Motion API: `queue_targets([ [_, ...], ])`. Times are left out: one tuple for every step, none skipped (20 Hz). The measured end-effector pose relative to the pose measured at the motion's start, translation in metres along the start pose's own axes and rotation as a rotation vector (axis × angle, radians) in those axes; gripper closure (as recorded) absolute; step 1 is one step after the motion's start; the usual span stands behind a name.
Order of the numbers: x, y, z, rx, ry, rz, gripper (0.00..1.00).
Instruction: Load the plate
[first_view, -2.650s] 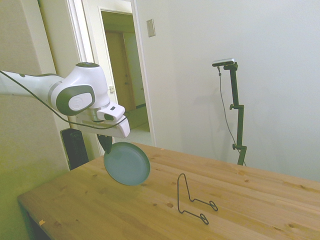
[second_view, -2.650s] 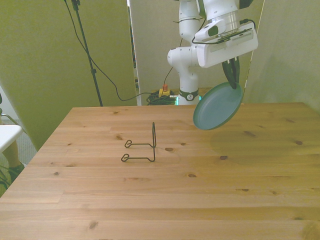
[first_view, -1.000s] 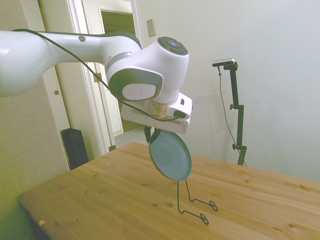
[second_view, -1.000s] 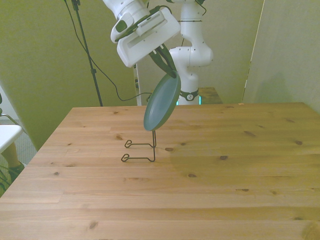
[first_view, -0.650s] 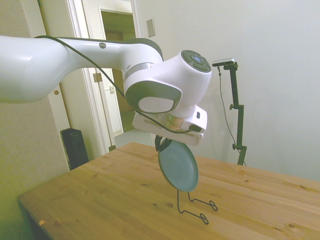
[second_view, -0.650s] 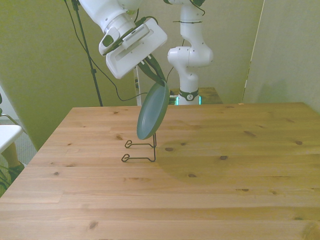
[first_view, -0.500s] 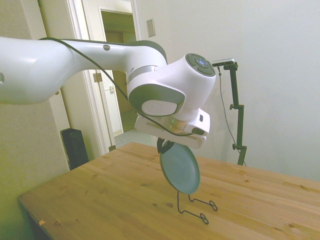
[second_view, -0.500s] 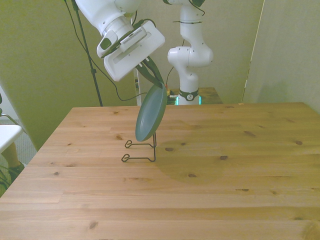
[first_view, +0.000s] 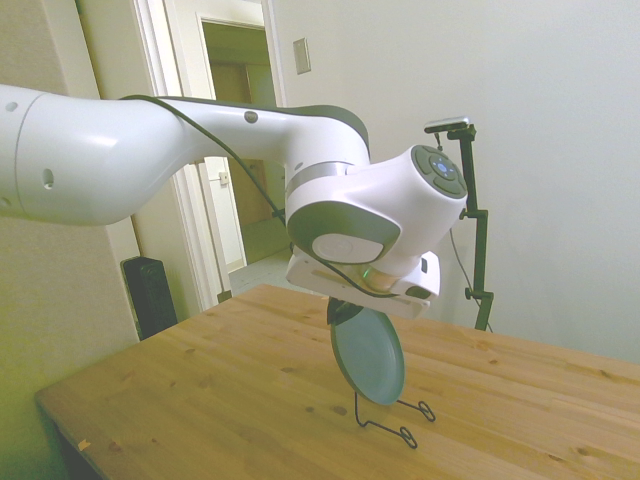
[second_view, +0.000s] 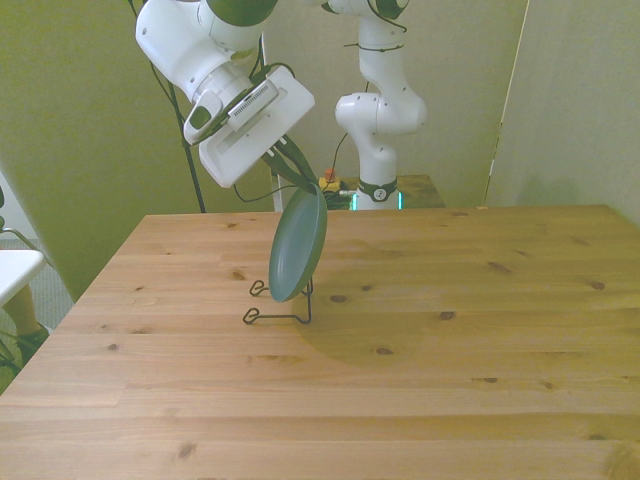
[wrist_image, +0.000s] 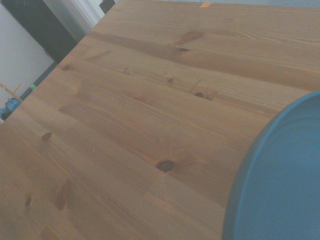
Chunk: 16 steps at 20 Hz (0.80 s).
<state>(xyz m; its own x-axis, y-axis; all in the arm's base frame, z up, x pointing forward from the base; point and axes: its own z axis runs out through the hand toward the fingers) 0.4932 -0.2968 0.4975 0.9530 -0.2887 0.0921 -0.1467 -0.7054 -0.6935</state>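
The claw (second_view: 300, 181) is closed on the upper rim of the plate (second_view: 298, 244), its two dark fingers (second_view: 289, 163) pinching the edge from either side. The plate hangs below the fingers, held nearly on edge and tilted, with its top leaning toward the front view's right. It is clear of the table (second_view: 420, 360) and carried entirely by the claw.

In the side view, the claw (first_view: 342, 310) sits directly under the white wrist housing (first_view: 375, 225), and the plate (first_view: 368, 355) faces partly toward the camera, showing a dull teal surface with a low rim.

The lower edge of the plate is at the wire stand (second_view: 281, 303). In the front view, the plate covers the stand's upright; the two looped feet project toward the front view's left. In the side view, the wire stand (first_view: 395, 418) shows its feet extending to the right of the plate's bottom edge. Whether the plate touches the wire cannot be determined from either view.

In the wrist view, a curved section of the plate (wrist_image: 280, 185) occupies one corner, blurred, with the wooden table (wrist_image: 130, 115) and its knots behind it.

The stand rests on the table nearer the front view's left side.
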Motion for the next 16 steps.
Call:
queue_targets([
  [0.000, 0.004, 0.000, 0.003, 0.003, 0.000, 1.00],
  [-0.001, 0.008, 0.000, 0.005, 0.004, -0.001, 1.00],
  [-0.001, 0.011, 0.000, 0.008, 0.005, -0.005, 1.00],
  [-0.002, 0.014, 0.001, 0.012, 0.005, -0.008, 1.00],
  [-0.003, 0.016, 0.002, 0.015, 0.005, -0.010, 1.00],
  [-0.003, 0.018, 0.002, 0.017, 0.006, -0.010, 1.00],
  [-0.003, 0.021, 0.003, 0.021, 0.006, -0.010, 1.00],
  [-0.003, 0.023, 0.004, 0.024, 0.006, -0.010, 1.00],
  [-0.004, 0.025, 0.006, 0.027, 0.005, -0.010, 1.00],
  [-0.004, 0.027, 0.007, 0.030, 0.002, -0.009, 1.00],
  [-0.005, 0.027, 0.009, 0.031, 0.000, -0.009, 1.00],
  [-0.004, 0.027, 0.009, 0.031, -0.001, -0.009, 1.00],
  [-0.004, 0.027, 0.010, 0.031, -0.001, -0.009, 1.00],
  [-0.004, 0.027, 0.010, 0.031, -0.001, -0.010, 1.00],
  [-0.004, 0.027, 0.010, 0.031, -0.001, -0.010, 1.00],
  [-0.004, 0.027, 0.010, 0.031, -0.001, -0.010, 1.00],
])
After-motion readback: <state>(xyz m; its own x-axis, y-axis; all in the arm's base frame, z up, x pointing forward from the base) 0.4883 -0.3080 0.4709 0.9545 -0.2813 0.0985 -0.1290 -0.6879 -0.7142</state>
